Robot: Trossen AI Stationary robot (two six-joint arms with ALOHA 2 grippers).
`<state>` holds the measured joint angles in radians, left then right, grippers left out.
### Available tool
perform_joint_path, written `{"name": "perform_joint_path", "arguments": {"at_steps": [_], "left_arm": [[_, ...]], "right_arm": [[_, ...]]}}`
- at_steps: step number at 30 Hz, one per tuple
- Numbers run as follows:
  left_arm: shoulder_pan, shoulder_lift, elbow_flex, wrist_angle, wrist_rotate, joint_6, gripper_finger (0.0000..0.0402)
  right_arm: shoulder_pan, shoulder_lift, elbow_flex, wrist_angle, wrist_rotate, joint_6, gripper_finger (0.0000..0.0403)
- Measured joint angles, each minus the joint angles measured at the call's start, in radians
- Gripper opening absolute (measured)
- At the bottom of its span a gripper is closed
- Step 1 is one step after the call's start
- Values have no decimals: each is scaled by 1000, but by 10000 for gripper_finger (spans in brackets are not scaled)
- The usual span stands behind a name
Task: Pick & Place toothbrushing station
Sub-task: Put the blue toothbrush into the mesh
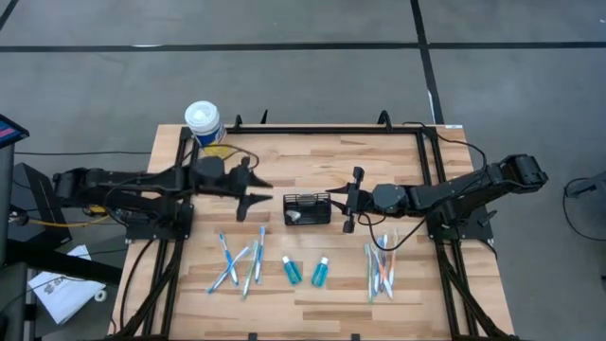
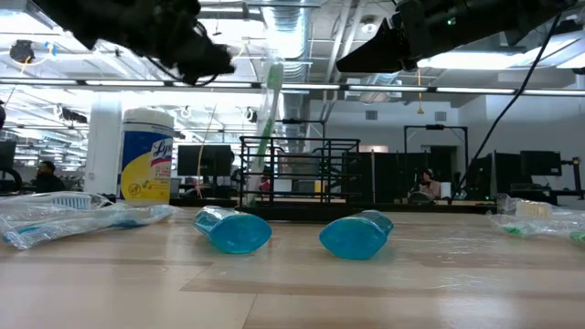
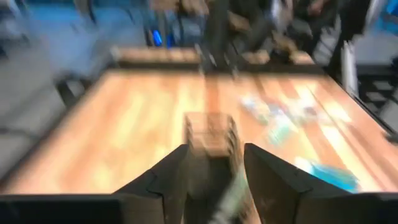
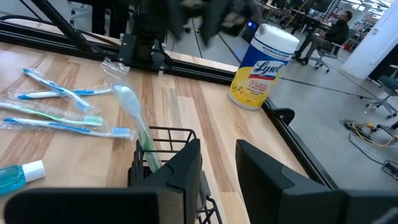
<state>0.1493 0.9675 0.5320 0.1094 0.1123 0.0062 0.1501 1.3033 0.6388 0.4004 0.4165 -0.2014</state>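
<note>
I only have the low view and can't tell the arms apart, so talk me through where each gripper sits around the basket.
Observer: The left gripper hovers just left of the wire basket, fingers open and empty.
Operator: Now the right one.
Observer: The right gripper hovers above the basket's right end, clear of it.
Operator: Confirm where that green brush is.
Observer: The toothbrush stands inside the basket, leaning, bristle head up.
</note>
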Motion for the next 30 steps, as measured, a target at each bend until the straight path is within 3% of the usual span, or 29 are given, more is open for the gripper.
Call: {"name": "perform_joint_path", "arguments": {"at_steps": [5, 17, 24, 30], "left_arm": [[-50, 1, 0, -171, 1, -158, 127], [-147, 49, -2, -451, -33, -542, 185], [-253, 99, -49, -472, -169, -595, 186], [-289, 100, -72, -431, -210, -686, 186]], "right_arm": [[0, 0, 0, 5, 0, 0, 93], [0, 0, 0, 4, -11, 5, 93], [0, 0, 0, 4, -31, 9, 93], [0, 0, 0, 5, -31, 11, 93]]}}
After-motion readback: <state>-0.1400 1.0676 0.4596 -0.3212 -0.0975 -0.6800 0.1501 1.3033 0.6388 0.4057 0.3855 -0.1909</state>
